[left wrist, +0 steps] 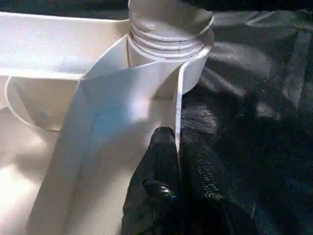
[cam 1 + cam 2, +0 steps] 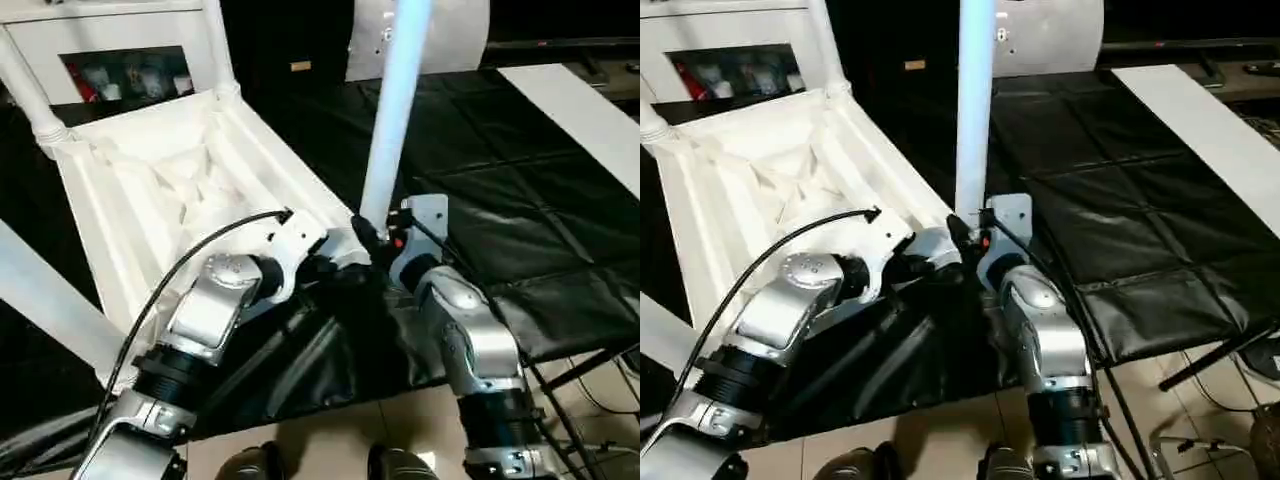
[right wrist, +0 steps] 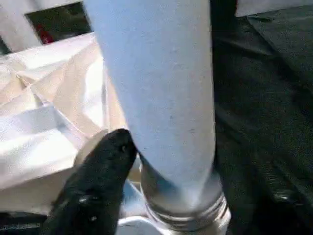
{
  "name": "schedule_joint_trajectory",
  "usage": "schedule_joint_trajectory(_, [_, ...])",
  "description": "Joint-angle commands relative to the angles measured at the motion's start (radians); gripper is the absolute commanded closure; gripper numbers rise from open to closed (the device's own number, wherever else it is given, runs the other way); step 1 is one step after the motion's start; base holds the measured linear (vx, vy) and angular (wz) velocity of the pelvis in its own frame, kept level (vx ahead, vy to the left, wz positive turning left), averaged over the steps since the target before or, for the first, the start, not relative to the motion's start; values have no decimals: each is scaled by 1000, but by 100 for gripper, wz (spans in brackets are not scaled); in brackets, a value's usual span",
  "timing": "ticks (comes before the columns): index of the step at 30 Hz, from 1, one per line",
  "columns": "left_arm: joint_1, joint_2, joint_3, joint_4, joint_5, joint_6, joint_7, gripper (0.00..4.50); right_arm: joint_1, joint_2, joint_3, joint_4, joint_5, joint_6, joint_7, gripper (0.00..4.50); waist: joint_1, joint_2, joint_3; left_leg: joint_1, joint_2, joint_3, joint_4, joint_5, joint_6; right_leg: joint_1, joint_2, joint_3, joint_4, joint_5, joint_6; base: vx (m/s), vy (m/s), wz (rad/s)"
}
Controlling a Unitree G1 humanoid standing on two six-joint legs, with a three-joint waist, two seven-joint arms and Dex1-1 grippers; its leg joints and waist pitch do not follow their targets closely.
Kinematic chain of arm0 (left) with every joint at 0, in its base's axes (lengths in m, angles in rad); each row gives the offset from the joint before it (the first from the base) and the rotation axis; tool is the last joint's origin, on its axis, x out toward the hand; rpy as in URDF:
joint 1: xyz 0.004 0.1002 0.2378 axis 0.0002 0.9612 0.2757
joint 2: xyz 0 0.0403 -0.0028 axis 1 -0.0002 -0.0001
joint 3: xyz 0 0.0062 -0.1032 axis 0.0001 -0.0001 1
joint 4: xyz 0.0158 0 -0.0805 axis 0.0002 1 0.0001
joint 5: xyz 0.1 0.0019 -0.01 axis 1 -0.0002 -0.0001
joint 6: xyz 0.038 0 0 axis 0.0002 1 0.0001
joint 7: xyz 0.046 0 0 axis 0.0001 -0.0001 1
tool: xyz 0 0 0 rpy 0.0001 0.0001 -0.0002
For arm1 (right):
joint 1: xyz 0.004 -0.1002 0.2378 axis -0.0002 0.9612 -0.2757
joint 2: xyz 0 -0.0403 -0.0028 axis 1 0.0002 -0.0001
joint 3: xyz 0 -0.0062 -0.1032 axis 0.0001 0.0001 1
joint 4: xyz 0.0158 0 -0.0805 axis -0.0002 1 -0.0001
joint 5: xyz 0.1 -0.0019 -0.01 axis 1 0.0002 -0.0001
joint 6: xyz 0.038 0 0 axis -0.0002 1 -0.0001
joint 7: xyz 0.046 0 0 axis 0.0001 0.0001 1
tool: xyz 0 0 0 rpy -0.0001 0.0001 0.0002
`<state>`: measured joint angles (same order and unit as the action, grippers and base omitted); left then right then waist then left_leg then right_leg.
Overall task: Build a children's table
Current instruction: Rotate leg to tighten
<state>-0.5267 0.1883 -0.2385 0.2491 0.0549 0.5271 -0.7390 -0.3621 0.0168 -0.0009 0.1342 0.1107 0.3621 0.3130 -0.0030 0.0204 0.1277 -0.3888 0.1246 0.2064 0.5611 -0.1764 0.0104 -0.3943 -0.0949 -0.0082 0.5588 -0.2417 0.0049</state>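
The children's table top (image 2: 170,190) lies upside down and tilted on the black sheet, ribbed underside up. Two white legs (image 2: 25,85) (image 2: 218,45) rise from its far corners, and a third (image 2: 50,300) crosses the near left. Another leg (image 2: 395,110) stands upright over the near right corner, its threaded end (image 3: 186,215) at the round socket (image 1: 168,54). My right gripper (image 2: 372,237) is at this leg's base, with its fingers on both sides of it. My left gripper (image 1: 168,161) is shut on the thin wall of the table top just beside that socket.
A long white panel (image 2: 590,120) lies on the black sheet (image 2: 500,230) at the far right. A white shelf unit (image 2: 120,70) stands behind the table top. The workbench's front edge runs just under my forearms, with tiled floor (image 2: 330,440) below.
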Motion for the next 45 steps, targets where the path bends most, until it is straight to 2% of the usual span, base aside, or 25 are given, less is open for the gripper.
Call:
schedule_joint_trajectory(1, [-6, -10, -17, -4, -29, -57, -19, 450, 17, -20, 82, 10, 6, -12, 99, 134, 1, -14, -48, 41, 99, -58, -100, -437, -62, -3, -64, 39, -66, -255, -126, 0, 0, 0])
schedule_joint_trajectory(2, [-4, -2, -16, -3, -27, -63, -24, 450, 20, -31, 84, 9, 2, -21, 109, 130, 5, -17, -49, 35, 99, -55, -96, -396, -41, 3, -67, 40, -64, -236, -135, 0, 0, 0])
schedule_joint_trajectory(3, [3, 23, -11, -9, -30, -71, -45, 450, 26, -75, 73, 6, 9, -40, 155, 130, 6, -27, -53, 32, 100, -49, -93, -355, -14, 6, -67, 41, -63, -233, -143, 0, 0, 0])
schedule_joint_trajectory(4, [8, 40, -8, -14, -32, -75, -60, 450, 31, -105, 66, 5, 15, -54, 186, 115, 11, -25, -56, 31, 101, -51, -91, -340, -2, 9, -71, 40, -62, -244, -146, 0, 0, 0])
schedule_joint_trajectory(5, [17, 67, -6, -23, -43, -80, -95, 450, 33, -154, 53, 3, 27, -73, 242, 100, 14, -27, -57, 34, 102, -46, -86, -322, 15, 5, -71, 40, -67, -270, -149, 0, 0, 0])
schedule_joint_trajectory(6, [21, 82, -8, -27, -48, -88, -116, 450, 33, -179, 46, 5, 30, -94, 275, 91, 18, -24, -55, 35, 103, -43, -84, -319, 25, 2, -70, 39, -69, -294, -156, 0, 0, 0])
schedule_joint_trajectory(9, [32, 118, -14, -34, -63, -111, -174, 450, 26, -251, 38, 18, 32, -147, 370, 81, 17, -27, -58, 23, 103, -43, -82, -297, 33, 9, -70, 34, -68, -315, -158, 0, 0, 0])
schedule_joint_trajectory(10, [42, 142, -22, -38, -68, -152, -219, 450, 20, -302, 40, 29, 38, -166, 440, 56, 19, -26, -65, 22, 104, -41, -79, -259, 43, 10, -67, 31, -61, -268, -166, 0, 0, 0])
schedule_joint_trajectory(12, [58, 176, -35, -49, -88, -187, -300, 450, 11, -383, 62, 39, 66, -189, 580, 46, 20, -29, -66, 19, 104, -34, -69, -211, 87, 14, -63, 27, -52, -180, -205, 0, 0, 0])
schedule_joint_trajectory(14, [59, 185, -39, -47, -91, -200, -318, 450, 7, -399, 67, 42, 72, -195, 612, 46, 23, -31, -69, 22, 102, -27, -60, -179, 111, 10, -61, 29, -47, -132, -233, 62, -24, 2])
schedule_joint_trajectory(16, [58, 240, -77, -34, -93, -260, -421, 450, -25, -451, 87, 65, 108, -188, 753, 46, 27, -32, -78, 14, 101, -25, -50, -105, 146, 19, -60, 28, -27, -28, -259, 29, -15, 0])
schedule_joint_trajectory(17, [58, 240, -77, -34, -93, -260, -421, 450, -25, -451, 87, 65, 108, -188, 753, 46, 30, -31, -81, 16, 101, -25, -47, -87, 160, 19, -59, 25, -23, 3, -270, 0, 0, 0])
schedule_joint_trajectory(18, [57, 254, -88, -32, -94, -276, -446, 450, -33, -462, 92, 71, 122, -184, 790, 46, 38, -28, -82, 21, 103, -19, -41, -35, 185, 15, -53, 24, -12, 88, -295, 0, 0, 0])
schedule_joint_trajectory(20, [49, 274, -98, -19, -99, -308, -492, 450, -55, -477, 102, 102, 138, -195, 857, 46, 45, -30, -84, 20, 104, -18, -37, -17, 196, 18, -52, 20, -4, 118, -309, 0, 0, 0])
schedule_joint_trajectory(22, [40, 288, -105, -7, -100, -331, -525, 450, -74, -487, 116, 130, 147, -202, 910, 80, 49, -28, -82, 21, 107, -16, -39, -30, 186, 16, -50, 17, -4, 84, -315, 0, 0, 0])
schedule_joint_trajectory(23, [37, 291, -108, -5, -100, -336, -533, 450, -79, -490, 120, 135, 151, -200, 924, 80, 52, -27, -81, 22, 108, -17, -39, -42, 180, 15, -50, 17, -5, 66, -316, 0, 0, 0])
schedule_joint_trajectory(26, [30, 306, -118, -4, -100, -345, -572, 450, -99, -494, 135, 159, 160, -190, 978, 100, 57, -28, -77, 26, 110, -17, -47, -128, 125, 12, -54, 20, -17, -66, -300, 0, 0, 0])
schedule_joint_trajectory(27, [25, 312, -124, 3, -98, -358, -589, 450, -111, -494, 143, 178, 157, -197, 1002, 125, 58, -28, -76, 27, 111, -18, -49, -140, 115, 11, -54, 20, -18, -82, -296, 0, 0, 0])
schedule_joint_trajectory(29, [19, 315, -131, 10, -96, -371, -604, 450, -127, -490, 153, 199, 156, -205, 1024, 125, 57, -33, -78, 28, 110, -19, -50, -171, 95, 11, -56, 20, -22, -129, -287, 0, 0, 0])
schedule_joint_trajectory(30, [18, 315, -133, 12, -96, -376, -611, 450, -134, -488, 157, 208, 156, -209, 1032, 134, 58, -31, -77, 28, 112, -21, -53, -184, 79, 11, -59, 22, -24, -154, -277, 0, 0, 0])
schedule_joint_trajectory(33, [12, 310, -142, 21, -103, -391, -627, 450, -161, -472, 173, 233, 168, -209, 1076, 165, 56, -33, -79, 30, 111, -22, -55, -222, 50, 8, -56, 22, -26, -179, -271, 0, 0, 0])
schedule_joint_trajectory(36, [9, 307, -145, 27, -101, -397, -631, 450, -167, -471, 189, 239, 169, -210, 1106, 189, 59, -34, -81, 32, 112, -21, -55, -222, 43, 6, -56, 24, -23, -159, -272, 0, 0, 0])
schedule_joint_trajectory(40, [5, 309, -146, 38, -98, -406, -633, 450, -171, -472, 194, 249, 169, -214, 1119, 233, 60, -37, -83, 28, 110, -20, -51, -209, 48, 8, -59, 25, -20, -140, -279, 0, 0, 0])
schedule_joint_trajectory(45, [-1, 314, -144, 56, -92, -417, -635, 450, -175, -473, 200, 256, 169, -208, 1145, 251, 62, -36, -86, 27, 110, -19, -46, -178, 63, 10, -58, 23, -16, -116, -286, 0, 0, 0])
